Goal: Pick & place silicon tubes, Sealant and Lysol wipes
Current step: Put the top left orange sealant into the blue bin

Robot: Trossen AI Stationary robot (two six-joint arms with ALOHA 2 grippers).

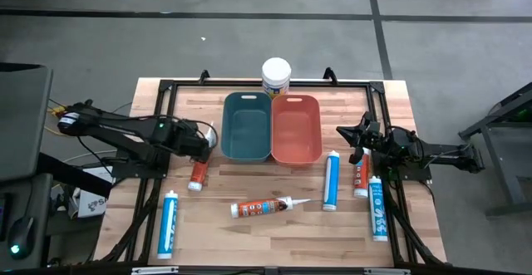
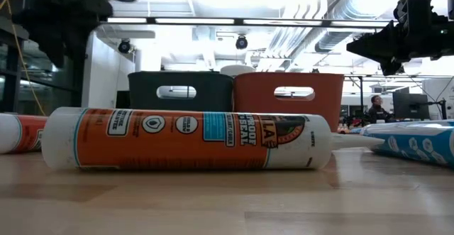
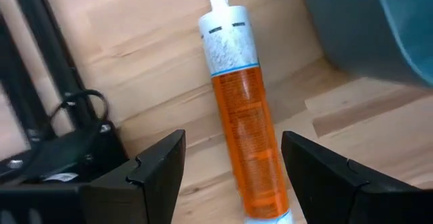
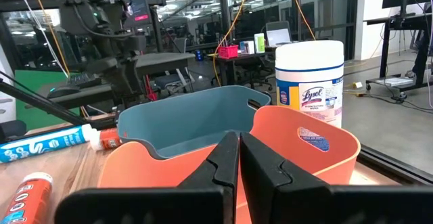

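An orange sealant tube point(image 3: 242, 122) lies flat on the wooden table, at its left point(image 1: 198, 174). My left gripper point(image 3: 231, 143) hovers open above it point(image 1: 202, 144), one finger over each side, touching nothing. Another orange tube point(image 1: 262, 207) lies mid-table and fills the low view point(image 2: 184, 139). Blue tubes point(image 1: 169, 223) point(image 1: 332, 181) point(image 1: 377, 208) and a red one point(image 1: 361, 174) lie around. The Lysol wipes point(image 1: 276, 76) stand behind the bins point(image 4: 309, 82). My right gripper point(image 1: 347, 132) waits shut at the right point(image 4: 238, 156).
A teal bin point(image 1: 248, 125) and an orange bin point(image 1: 297, 128) stand side by side at the table's far middle, just right of my left gripper. A black frame point(image 1: 166, 88) runs around the table's edges. Bare wood lies between the tubes near the front.
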